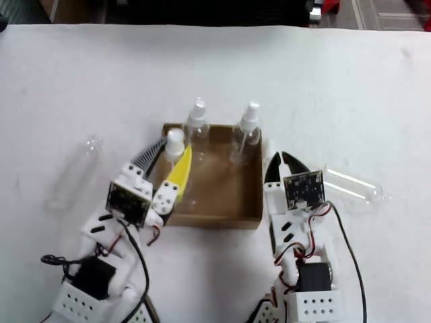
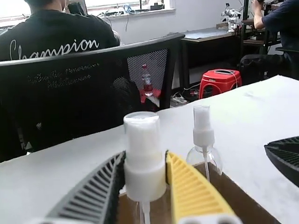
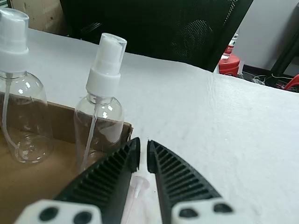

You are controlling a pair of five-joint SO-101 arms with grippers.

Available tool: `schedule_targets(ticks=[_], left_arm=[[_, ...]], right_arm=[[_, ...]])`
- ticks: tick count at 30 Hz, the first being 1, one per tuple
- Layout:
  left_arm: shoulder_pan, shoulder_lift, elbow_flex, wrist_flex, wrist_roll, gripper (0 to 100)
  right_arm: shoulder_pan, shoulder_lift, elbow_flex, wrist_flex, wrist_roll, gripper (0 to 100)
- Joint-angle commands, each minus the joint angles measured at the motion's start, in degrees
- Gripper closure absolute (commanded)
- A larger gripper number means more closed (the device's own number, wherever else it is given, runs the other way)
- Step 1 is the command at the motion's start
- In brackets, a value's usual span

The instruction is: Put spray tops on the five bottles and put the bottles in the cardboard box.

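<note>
The cardboard box (image 1: 222,208) lies between my two arms. Two clear bottles with white spray tops (image 1: 197,124) (image 1: 247,133) stand along its far wall. My left gripper (image 1: 174,149), one finger black and one yellow, is shut on the white spray top of a third bottle (image 2: 144,158) held upright over the box's left part. Behind it stands one of the topped bottles (image 2: 204,140). My right gripper (image 1: 283,163) hangs just off the box's right wall, open with nothing in it (image 3: 142,156). Both standing bottles (image 3: 100,107) (image 3: 18,93) appear beyond its fingers.
A clear bottle without a top (image 1: 353,185) lies on the white table to the right of my right gripper. Another bare bottle (image 1: 73,171) lies at the left. A black mesh chair (image 2: 93,79) stands beyond the table's far edge.
</note>
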State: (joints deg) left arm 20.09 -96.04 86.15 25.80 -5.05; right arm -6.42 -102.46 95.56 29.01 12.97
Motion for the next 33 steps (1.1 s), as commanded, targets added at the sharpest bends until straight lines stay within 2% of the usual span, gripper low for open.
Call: schedule_targets(ticks=[1, 20, 25, 33], left_arm=[[0.75, -1.01, 0.35, 0.0, -0.35, 98], [0.4, -1.1, 4.31, 0.09, -0.35, 97], [-0.92, -1.1, 4.66, 0.62, 0.09, 92], [-3.3, -1.1, 4.13, 3.16, 0.09, 91]], right_arm=[[-0.31, -0.66, 1.32, -0.22, 0.53, 98.3], [-0.31, -0.66, 1.32, -0.22, 0.53, 98.3], [-0.31, -0.66, 1.32, -0.22, 0.53, 98.3], [-0.31, -0.66, 1.32, -0.22, 0.53, 98.3]])
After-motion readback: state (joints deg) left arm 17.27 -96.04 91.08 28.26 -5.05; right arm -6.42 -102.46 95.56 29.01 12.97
